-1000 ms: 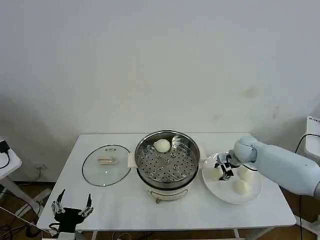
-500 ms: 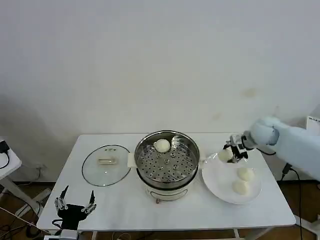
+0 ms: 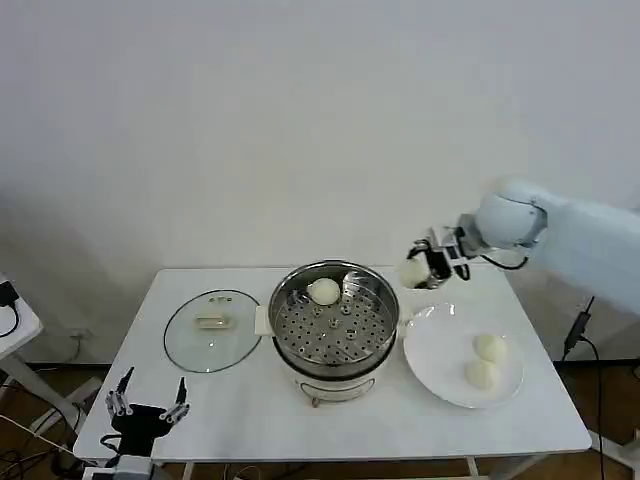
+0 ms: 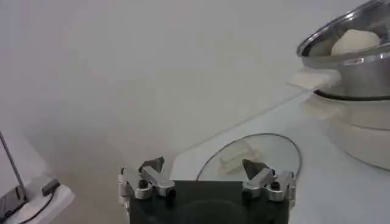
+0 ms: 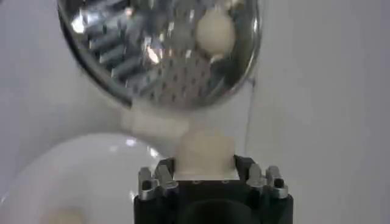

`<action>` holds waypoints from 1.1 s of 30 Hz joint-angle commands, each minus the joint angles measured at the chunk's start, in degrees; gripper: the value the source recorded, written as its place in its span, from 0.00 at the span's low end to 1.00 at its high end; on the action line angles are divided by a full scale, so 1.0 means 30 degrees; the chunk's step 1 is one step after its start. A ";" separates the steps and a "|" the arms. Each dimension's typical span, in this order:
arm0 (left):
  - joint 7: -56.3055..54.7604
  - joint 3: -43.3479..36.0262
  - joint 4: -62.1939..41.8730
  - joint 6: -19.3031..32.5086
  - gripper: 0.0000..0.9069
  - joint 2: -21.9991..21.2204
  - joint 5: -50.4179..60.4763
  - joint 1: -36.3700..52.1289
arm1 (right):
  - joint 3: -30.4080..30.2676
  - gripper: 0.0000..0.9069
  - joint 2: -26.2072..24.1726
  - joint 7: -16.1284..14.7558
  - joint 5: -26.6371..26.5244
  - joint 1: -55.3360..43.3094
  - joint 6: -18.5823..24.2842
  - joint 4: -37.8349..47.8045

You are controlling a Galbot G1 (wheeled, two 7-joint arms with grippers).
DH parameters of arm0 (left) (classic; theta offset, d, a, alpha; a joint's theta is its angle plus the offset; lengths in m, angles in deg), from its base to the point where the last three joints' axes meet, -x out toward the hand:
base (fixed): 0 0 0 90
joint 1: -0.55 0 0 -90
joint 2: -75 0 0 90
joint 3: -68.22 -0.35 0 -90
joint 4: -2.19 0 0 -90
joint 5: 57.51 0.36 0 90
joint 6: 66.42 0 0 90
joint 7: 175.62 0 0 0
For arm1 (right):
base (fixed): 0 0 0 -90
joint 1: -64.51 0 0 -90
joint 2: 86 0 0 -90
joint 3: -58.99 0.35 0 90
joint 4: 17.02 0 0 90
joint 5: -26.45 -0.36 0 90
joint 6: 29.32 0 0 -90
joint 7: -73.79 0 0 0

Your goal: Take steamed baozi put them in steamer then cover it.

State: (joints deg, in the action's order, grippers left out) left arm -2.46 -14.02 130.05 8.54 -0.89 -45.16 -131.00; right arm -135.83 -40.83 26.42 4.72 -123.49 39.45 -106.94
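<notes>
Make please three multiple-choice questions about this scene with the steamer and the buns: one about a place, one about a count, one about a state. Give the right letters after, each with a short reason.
1. Where does the cover lie?
A. on the steamer
B. flat on the table, on the steamer's left side
C. on the white plate

2. How many baozi rest on the white plate?
A. two
B. three
C. none

3. What is the state of the right gripper?
A. open and empty above the plate
B. parked below the table edge
C. shut on a baozi, in the air beside the steamer's right rim

Answers:
1 B: the glass cover lies on the table, and the steamer stands open.
2 A: two buns are on the plate; one more sits in the steamer.
3 C: the held baozi sits between its fingers, above the table.

The left gripper waits open near the table's front left corner.
</notes>
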 commanded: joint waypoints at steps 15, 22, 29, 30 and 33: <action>-0.0022 0.0757 0.0253 -0.0012 1.00 -0.0134 -0.0422 0.0206 | -0.0653 0.74 0.8779 0.1561 -0.4231 0.1468 -0.3784 0.3289; -0.0022 0.0992 0.0167 0.0007 1.00 -0.0110 -0.0598 0.0235 | -0.0741 0.74 0.9559 0.1409 -0.3651 0.2318 -0.4120 0.4347; -0.0019 0.0928 0.0017 0.0000 1.00 -0.0133 -0.0587 0.0361 | -0.0787 0.73 0.9771 0.1257 -0.3207 0.2900 -0.4098 0.4808; -0.0021 0.0925 -0.0004 0.0005 1.00 -0.0134 -0.0590 0.0361 | -0.0787 0.74 0.9766 0.1259 -0.3165 0.2940 -0.4109 0.4829; -0.0033 0.0884 -0.0035 0.0021 1.00 -0.0156 -0.0580 0.0350 | -0.0955 0.73 0.9707 0.1202 -0.3042 0.2945 -0.4089 0.4777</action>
State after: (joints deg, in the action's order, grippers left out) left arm -2.55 -11.46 129.96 8.56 -1.40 -46.93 -129.92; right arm -138.44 -13.63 29.93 -4.22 -115.67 27.92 -93.95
